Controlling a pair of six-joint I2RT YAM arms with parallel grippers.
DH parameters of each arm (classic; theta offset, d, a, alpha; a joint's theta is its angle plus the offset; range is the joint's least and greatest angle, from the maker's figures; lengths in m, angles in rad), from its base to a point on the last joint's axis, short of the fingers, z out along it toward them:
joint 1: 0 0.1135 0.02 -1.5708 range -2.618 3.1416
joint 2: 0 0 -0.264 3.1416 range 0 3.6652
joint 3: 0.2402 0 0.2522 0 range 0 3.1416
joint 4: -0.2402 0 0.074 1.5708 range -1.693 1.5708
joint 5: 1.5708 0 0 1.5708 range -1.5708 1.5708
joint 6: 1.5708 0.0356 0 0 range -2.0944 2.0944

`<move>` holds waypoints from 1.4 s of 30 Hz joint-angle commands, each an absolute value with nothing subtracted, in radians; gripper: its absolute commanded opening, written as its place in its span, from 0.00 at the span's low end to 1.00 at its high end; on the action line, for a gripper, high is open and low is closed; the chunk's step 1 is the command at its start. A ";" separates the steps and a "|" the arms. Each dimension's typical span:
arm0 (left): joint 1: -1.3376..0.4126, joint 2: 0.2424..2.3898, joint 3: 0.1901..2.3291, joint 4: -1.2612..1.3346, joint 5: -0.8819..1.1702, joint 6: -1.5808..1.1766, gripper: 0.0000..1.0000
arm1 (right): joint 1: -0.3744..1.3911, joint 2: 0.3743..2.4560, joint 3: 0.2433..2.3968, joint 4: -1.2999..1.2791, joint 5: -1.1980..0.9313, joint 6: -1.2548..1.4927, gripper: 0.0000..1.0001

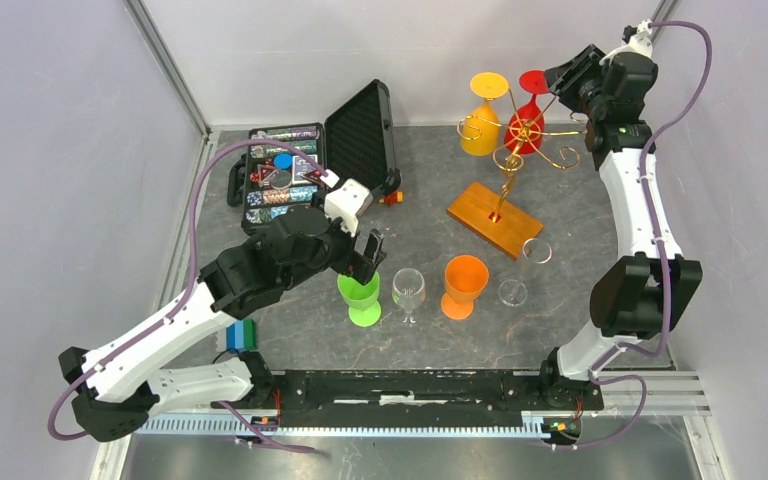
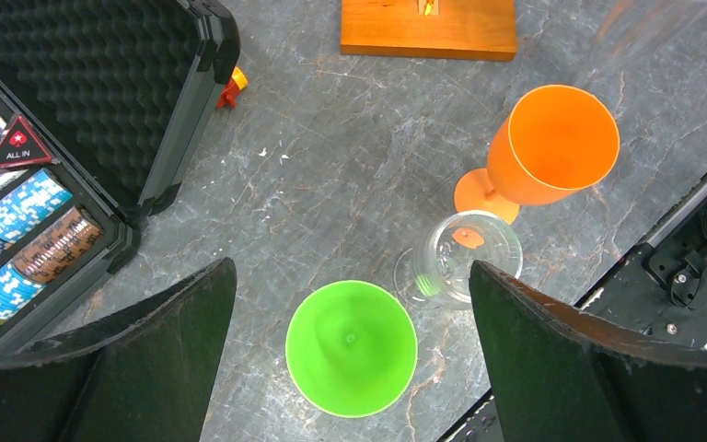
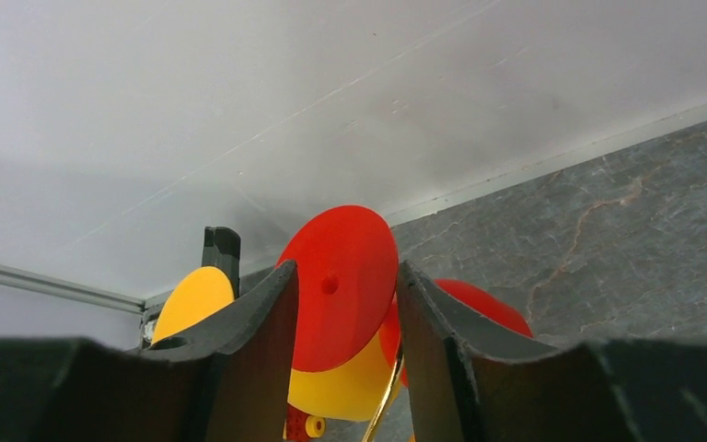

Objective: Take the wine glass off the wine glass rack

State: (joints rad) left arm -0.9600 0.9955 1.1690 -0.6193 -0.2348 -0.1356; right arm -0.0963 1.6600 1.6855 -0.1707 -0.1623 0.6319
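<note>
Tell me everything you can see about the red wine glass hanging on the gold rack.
The red wine glass looks like opaque matte plastic. It hangs upside down from the gold wire rack, round foot uppermost with a dimple near its centre, bowl below, beside a yellow glass. The right gripper has a finger on each side of its foot; whether they touch it is unclear.

Left arm (image 1: 165,325) and right arm (image 1: 642,215) share white links, black joints, purple cables (image 1: 192,240) and black end effector fingers (image 2: 562,368).
</note>
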 commanded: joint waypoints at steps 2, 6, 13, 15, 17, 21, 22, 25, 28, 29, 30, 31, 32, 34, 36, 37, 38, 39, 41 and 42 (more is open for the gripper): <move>-0.963 0.985 1.160 -0.572 -0.256 -0.097 1.00 | -0.095 1.667 1.703 -0.082 -0.218 0.660 0.45; -0.963 0.980 1.158 -0.572 -0.261 -0.095 1.00 | -0.095 1.684 1.703 -0.057 -0.269 0.714 0.42; -0.963 0.972 1.155 -0.572 -0.269 -0.094 1.00 | -0.095 1.675 1.677 -0.037 -0.306 0.818 0.38; -0.963 0.972 1.154 -0.571 -0.270 -0.094 1.00 | -0.095 1.660 1.657 -0.025 -0.305 0.838 0.36; -0.963 0.972 1.154 -0.572 -0.270 -0.094 1.00 | -0.095 1.649 1.647 -0.022 -0.310 0.859 0.35; -0.963 0.970 1.154 -0.571 -0.271 -0.092 1.00 | -0.095 1.650 1.672 -0.054 -0.321 0.866 0.34; -0.963 0.970 1.154 -0.571 -0.271 -0.092 1.00 | -0.095 1.654 1.687 -0.074 -0.320 0.861 0.34; -0.963 0.971 1.154 -0.571 -0.271 -0.093 1.00 | -0.095 1.668 1.708 -0.113 -0.313 0.842 0.34; -0.963 0.970 1.154 -0.571 -0.271 -0.094 1.00 | -0.095 1.671 1.697 -0.114 -0.319 0.841 0.32; -0.963 0.970 1.154 -0.571 -0.272 -0.093 1.00 | -0.095 1.671 1.694 -0.114 -0.319 0.842 0.31; -0.963 0.971 1.154 -0.571 -0.273 -0.092 1.00 | -0.095 1.669 1.693 -0.114 -0.314 0.841 0.26; -0.963 0.970 1.155 -0.571 -0.272 -0.092 1.00 | -0.095 1.669 1.693 -0.114 -0.307 0.841 0.21; -0.963 0.971 1.155 -0.571 -0.273 -0.092 1.00 | -0.095 1.667 1.692 -0.114 -0.297 0.839 0.16; -0.963 0.970 1.157 -0.571 -0.272 -0.092 1.00 | -0.095 1.659 1.687 -0.111 -0.271 0.838 0.07; -0.963 0.970 1.157 -0.570 -0.272 -0.092 1.00 | -0.095 1.648 1.671 -0.089 -0.246 0.841 0.00; -0.963 0.971 1.157 -0.570 -0.272 -0.092 1.00 | -0.095 1.637 1.655 -0.069 -0.232 0.847 0.00; -0.963 0.971 1.157 -0.569 -0.272 -0.094 1.00 | -0.095 1.629 1.636 -0.042 -0.222 0.854 0.00; -0.963 0.970 1.157 -0.569 -0.272 -0.094 1.00 | -0.095 1.619 1.617 -0.014 -0.212 0.859 0.00; -0.963 0.969 1.158 -0.569 -0.273 -0.094 1.00 | -0.095 1.601 1.577 0.051 -0.192 0.878 0.00; -0.963 0.969 1.158 -0.569 -0.274 -0.094 1.00 | -0.095 1.593 1.565 0.072 -0.182 0.885 0.00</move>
